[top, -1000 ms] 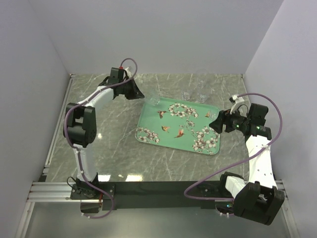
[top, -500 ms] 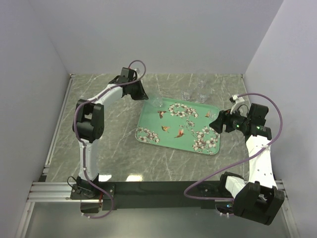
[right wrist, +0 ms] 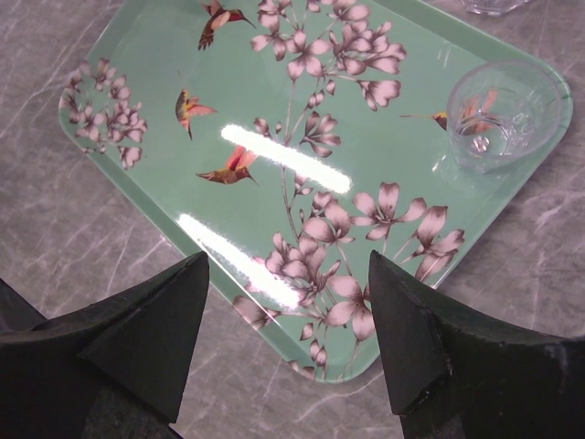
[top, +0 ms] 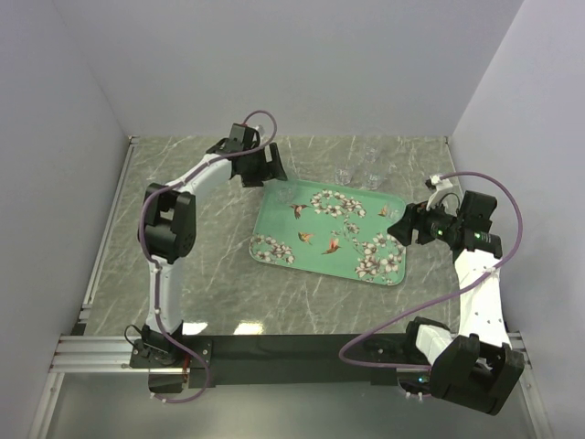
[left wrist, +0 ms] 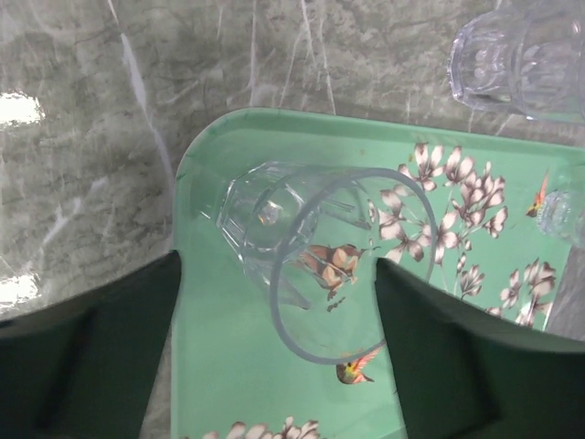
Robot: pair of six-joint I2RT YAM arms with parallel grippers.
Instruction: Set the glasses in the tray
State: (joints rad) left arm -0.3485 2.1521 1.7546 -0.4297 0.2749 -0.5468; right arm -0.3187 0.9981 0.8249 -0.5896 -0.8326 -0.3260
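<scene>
The mint-green tray [top: 315,259] with blossoms and birds lies mid-table. One clear glass [top: 285,191] stands upright in its far-left corner [left wrist: 196,165]. My left gripper [top: 272,179] hangs over that glass [left wrist: 311,247], open, its dark fingers [left wrist: 110,357] apart from the sides of the glass. More glasses [top: 344,176] stand on the marble behind the tray, one near in the left wrist view [left wrist: 521,55]. My right gripper [top: 403,226] is open and empty over the tray's right end [right wrist: 366,366]. From there another glass [right wrist: 498,114] shows in the tray.
Grey marble table [top: 201,265] walled on three sides. A glass [top: 373,174] and another [top: 369,152] stand at the back right. A small glass [left wrist: 562,215] shows at the left wrist view's right edge. A black rail [top: 302,347] runs along the near edge.
My left gripper carried the glass right to the tray's far-left corner, then opened and let it go. The right arm has not moved.
</scene>
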